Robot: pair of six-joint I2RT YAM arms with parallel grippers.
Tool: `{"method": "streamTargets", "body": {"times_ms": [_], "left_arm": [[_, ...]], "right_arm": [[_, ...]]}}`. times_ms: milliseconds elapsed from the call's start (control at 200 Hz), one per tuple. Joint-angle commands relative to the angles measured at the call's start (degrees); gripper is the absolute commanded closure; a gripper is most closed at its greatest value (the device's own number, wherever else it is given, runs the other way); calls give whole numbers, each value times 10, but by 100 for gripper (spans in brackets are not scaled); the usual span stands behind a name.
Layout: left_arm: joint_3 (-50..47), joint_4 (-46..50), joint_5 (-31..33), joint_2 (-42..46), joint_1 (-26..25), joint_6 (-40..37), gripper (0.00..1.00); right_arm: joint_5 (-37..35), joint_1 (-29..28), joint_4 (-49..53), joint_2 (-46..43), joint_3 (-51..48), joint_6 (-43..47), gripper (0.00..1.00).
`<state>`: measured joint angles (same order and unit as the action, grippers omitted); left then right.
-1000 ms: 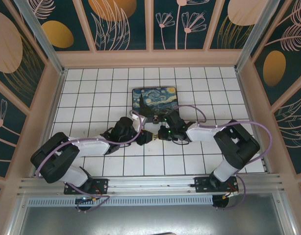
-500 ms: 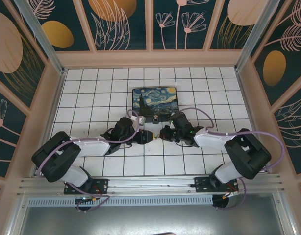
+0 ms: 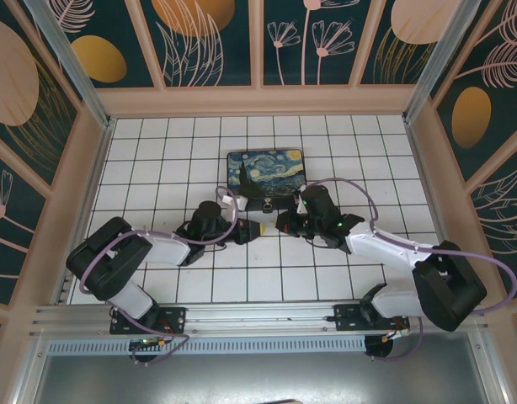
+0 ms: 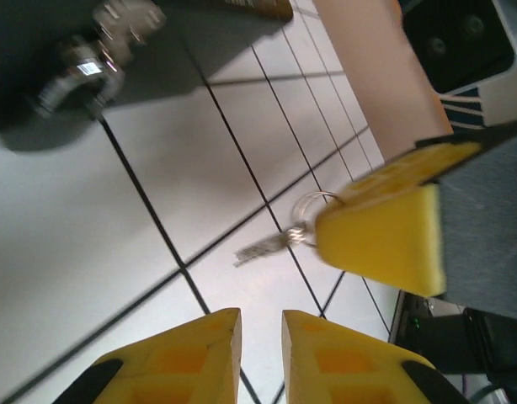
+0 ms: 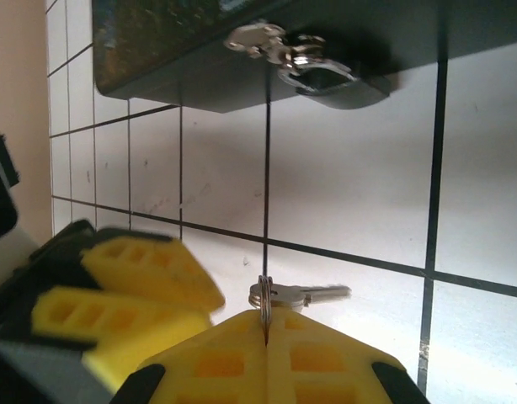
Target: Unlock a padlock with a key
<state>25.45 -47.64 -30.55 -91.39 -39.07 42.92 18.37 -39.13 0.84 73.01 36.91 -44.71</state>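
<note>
Grip: right pincer clamped on ring of key, blade toward 3 o'clock | left pincer narrowly apart, empty | padlock at 12 o'clock, on box front | advice: probably left should steady key head first.

A dark box with a Starry Night lid sits on the white-tiled table, ringed by floral-painted walls.

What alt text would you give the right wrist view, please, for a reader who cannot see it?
The right gripper, shut, pinches the ring of a small key over a white tiled floor. Beyond it a padlock hangs on the front of a dark box; the left gripper sits at the picture's left side.
</note>
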Motion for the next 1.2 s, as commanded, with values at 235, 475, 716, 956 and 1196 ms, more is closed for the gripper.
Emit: {"method": "streamTargets", "body": {"times_ms": [235, 475, 716, 956, 1196], "left_arm": [[5, -16, -100, 44, 14, -162, 67], [17, -64, -118, 45, 15, -164, 70], [14, -71, -110, 66, 17, -169, 72], [18, -54, -114, 78, 17, -187, 75], [10, -54, -116, 88, 18, -200, 88]], "right_arm": [[118, 11, 83, -50, 93, 55, 98], [157, 13, 140, -39, 159, 81, 97], [172, 12, 145, -38, 164, 80, 97], [196, 4, 95, -38, 134, 53, 97], [182, 2, 108, -26, 135, 57, 97]]}}
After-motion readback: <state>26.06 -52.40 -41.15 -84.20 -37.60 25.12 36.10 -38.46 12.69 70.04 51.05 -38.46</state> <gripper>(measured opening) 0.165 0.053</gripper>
